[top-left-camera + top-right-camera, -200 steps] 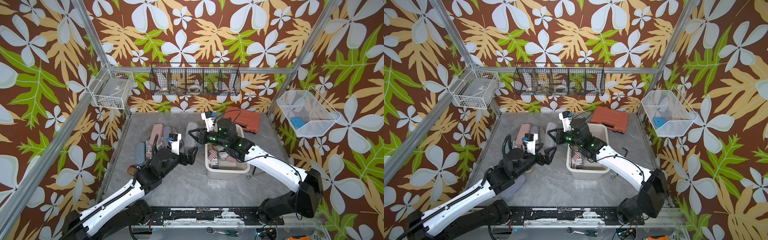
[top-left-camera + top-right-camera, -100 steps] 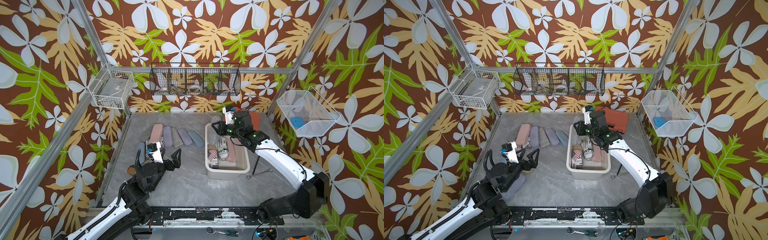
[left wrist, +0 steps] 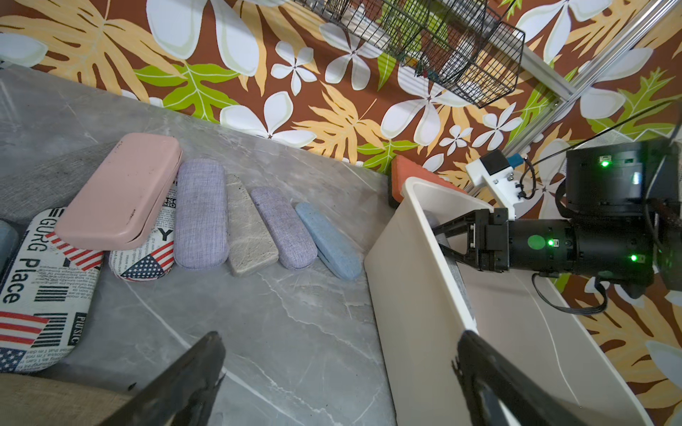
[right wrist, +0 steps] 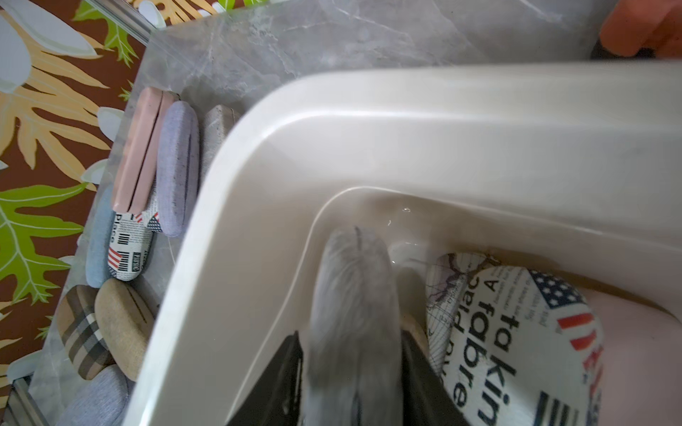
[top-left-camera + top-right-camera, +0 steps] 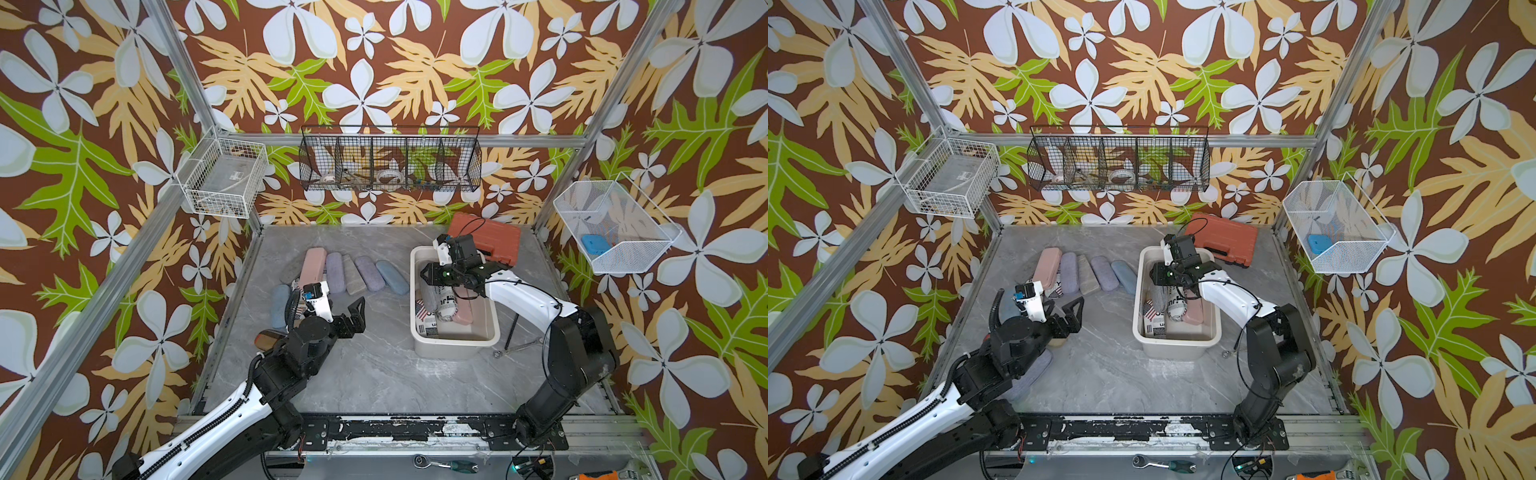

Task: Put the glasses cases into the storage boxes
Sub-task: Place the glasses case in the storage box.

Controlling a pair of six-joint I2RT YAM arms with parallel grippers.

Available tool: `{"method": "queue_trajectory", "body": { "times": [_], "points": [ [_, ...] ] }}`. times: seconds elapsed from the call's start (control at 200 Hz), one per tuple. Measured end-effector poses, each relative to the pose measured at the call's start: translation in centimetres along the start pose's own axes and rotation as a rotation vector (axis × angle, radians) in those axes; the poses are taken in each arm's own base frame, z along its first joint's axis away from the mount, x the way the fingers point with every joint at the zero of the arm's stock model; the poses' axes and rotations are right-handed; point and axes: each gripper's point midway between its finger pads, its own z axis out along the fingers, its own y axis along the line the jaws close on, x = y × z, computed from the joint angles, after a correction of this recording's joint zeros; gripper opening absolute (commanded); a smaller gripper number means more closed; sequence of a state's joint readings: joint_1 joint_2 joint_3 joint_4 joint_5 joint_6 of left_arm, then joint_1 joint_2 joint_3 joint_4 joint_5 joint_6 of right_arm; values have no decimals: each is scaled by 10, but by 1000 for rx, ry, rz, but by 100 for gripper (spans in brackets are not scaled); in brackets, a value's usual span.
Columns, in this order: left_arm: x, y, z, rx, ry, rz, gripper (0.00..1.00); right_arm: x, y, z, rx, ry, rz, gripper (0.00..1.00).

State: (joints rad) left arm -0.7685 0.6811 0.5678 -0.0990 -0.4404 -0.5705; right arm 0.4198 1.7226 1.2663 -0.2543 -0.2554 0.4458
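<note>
From above, in both top views: right hand [image 5: 428, 279] dipped into the far end of the storage box [image 5: 455, 345], with a grey case [image 5: 429, 298] pointing down from it, beside the newspaper-print and pink cases already lying inside. A second ago, over the row of glasses cases [image 5: 353, 273] on the table [image 5: 374, 374] with that grey case. Half a second ago, above the box. Now down in it, so one more case as good as delivered. Left hand [image 5: 324, 309] spread wide and empty, drawn back from the row toward the near side.

From the left wrist: left hand [image 3: 339, 343] with fingers far apart, nothing between them. Five cases fanned out side by side on the table, and a pink case [image 3: 118, 191] resting on a newspaper-print case [image 3: 144, 258].

From the right wrist: grey case [image 4: 354, 280] blurred between two dark fingers [image 4: 284, 369], nose near the box floor. Impossible to tell whether gripped or just let go.
</note>
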Motion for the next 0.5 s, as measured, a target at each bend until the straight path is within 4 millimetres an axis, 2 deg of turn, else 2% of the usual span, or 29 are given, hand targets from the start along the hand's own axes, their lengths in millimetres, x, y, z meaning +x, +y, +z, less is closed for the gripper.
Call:
{"method": "queue_trajectory", "body": {
  "times": [0.06,0.2,0.375,0.501],
  "points": [
    [3,1,1,-7,10,2,100,-1,-1,2,3,2,13,59],
    [6,3,2,-16,23,-2,100,-11,-1,-9,19,-38,8,61],
    [11,4,6,-29,41,-2,100,-27,7,-44,11,-131,-8,61],
    [13,3,12,-44,53,4,100,-28,12,-68,3,-186,-18,60]
  ]
}}
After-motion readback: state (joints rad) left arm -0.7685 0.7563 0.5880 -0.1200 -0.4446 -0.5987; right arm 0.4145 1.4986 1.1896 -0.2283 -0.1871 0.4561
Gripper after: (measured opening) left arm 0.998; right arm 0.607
